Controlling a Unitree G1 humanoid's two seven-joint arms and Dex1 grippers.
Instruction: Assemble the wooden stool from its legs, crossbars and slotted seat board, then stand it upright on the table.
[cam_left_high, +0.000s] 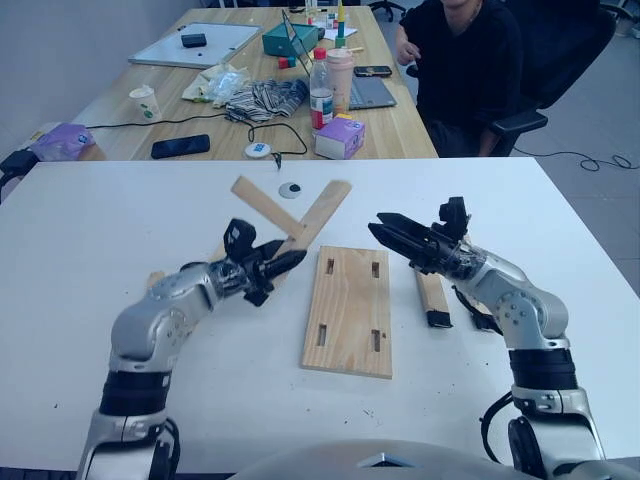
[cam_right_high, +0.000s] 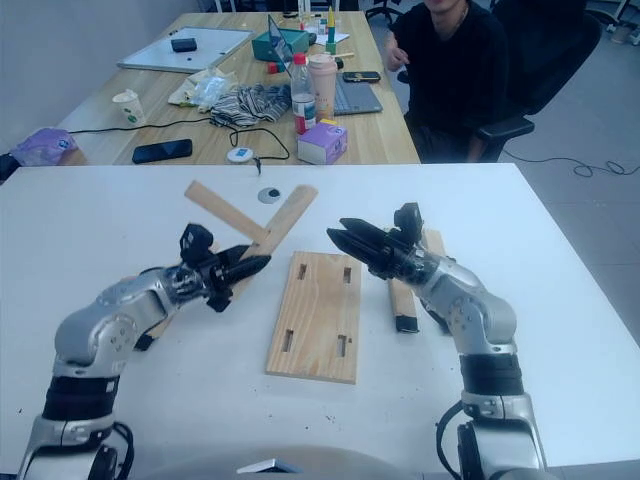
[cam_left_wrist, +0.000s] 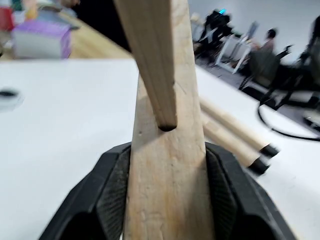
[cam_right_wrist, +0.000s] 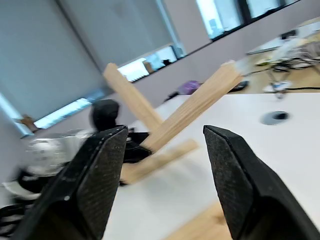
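Observation:
My left gripper (cam_left_high: 288, 261) is shut on a flat wooden leg (cam_left_high: 322, 214) and holds it just above the table, left of the seat board. A crossbar (cam_left_high: 265, 204) is plugged into a hole in that leg (cam_left_wrist: 165, 165), so the two form a T. The slotted seat board (cam_left_high: 350, 310) lies flat at the table's middle with several slots. My right gripper (cam_left_high: 376, 224) is open and hovers over the board's far right corner, pointing at the held leg (cam_right_wrist: 192, 107). Two more legs (cam_left_high: 432, 295) with black tips lie beneath the right arm.
A small round grey disc (cam_left_high: 290, 189) lies on the white table (cam_left_high: 120, 210) beyond the crossbar. The wooden desk (cam_left_high: 200, 110) behind carries a bottle (cam_left_high: 320, 95), a purple box (cam_left_high: 340, 138), a phone (cam_left_high: 181, 146) and clutter.

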